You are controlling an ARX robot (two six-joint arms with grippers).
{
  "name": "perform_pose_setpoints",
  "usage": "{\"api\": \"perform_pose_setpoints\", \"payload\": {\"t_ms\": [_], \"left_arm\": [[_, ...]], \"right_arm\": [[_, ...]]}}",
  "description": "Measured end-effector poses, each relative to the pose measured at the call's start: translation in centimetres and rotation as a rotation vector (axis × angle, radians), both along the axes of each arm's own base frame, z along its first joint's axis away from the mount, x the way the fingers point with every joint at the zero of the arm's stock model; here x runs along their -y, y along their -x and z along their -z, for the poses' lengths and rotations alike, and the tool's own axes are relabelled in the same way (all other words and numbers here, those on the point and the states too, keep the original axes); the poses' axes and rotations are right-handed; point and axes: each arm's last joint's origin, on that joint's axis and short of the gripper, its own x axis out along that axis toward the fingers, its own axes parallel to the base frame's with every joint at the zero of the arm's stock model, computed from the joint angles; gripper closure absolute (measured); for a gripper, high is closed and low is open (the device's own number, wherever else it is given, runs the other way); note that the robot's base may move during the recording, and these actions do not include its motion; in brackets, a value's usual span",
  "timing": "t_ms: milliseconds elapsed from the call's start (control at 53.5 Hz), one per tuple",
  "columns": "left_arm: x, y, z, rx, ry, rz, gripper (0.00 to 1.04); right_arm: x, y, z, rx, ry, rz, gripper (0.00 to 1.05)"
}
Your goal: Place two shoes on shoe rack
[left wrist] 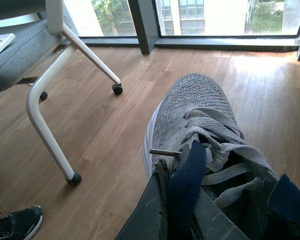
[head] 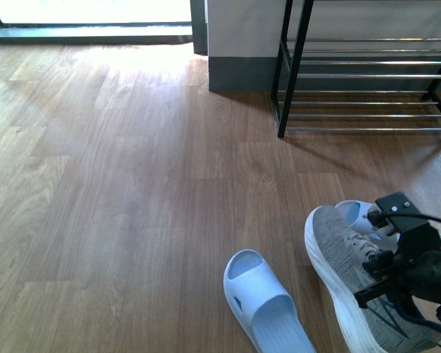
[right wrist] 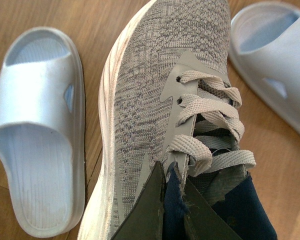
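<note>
Grey sneaker [right wrist: 155, 100], nearest: my right gripper [right wrist: 172, 200], reaching low over the collar, is pinched on the navy-lined side edge of its opening. One pale slide [head: 264, 309] lies just left of it. Another slide [head: 356, 213] lies just behind, toward the shoe rack [head: 364, 77], which stands well apart. My left gripper [left wrist: 182, 200] likewise pinches the side edge of the second sneaker's opening, near a chair [left wrist: 15, 55].

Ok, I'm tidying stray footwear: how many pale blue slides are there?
2. One slide lies left of the grey sneaker; the other slide peeks out behind it, partly hidden.
</note>
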Motion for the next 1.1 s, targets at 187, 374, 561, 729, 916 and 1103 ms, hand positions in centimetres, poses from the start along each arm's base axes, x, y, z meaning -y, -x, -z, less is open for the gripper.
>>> {"api": "perform_pose_setpoints", "payload": {"t_ms": [187,374,561,729,916,1103], "left_arm": [[0.0,0.0,0.0,0.0,0.0,0.0,1.03],[0.0,0.0,0.0,0.0,0.0,0.0,1.03],[0.0,0.0,0.0,0.0,0.0,0.0,1.03],[0.0,0.0,0.0,0.0,0.0,0.0,1.03],[0.0,0.0,0.0,0.0,0.0,0.0,1.03],[0.0,0.0,0.0,0.0,0.0,0.0,1.03]], "right_arm": [[0.8,0.4,-8.3,0.177,0.06,-0.032,1.03],[1.7,2.3,-16.1,0.366,0.087,-0.041,1.03],[2.9,7.1,-23.4,0.583,0.086,-0.005,1.03],[2.5,11.1,-25.5,0.683,0.088,0.036,1.03],[2.1,13.0,-26.5,0.782,0.077,0.048,1.03],[2.1,13.1,-26.2,0.769,0.07,0.045,1.03]]}}
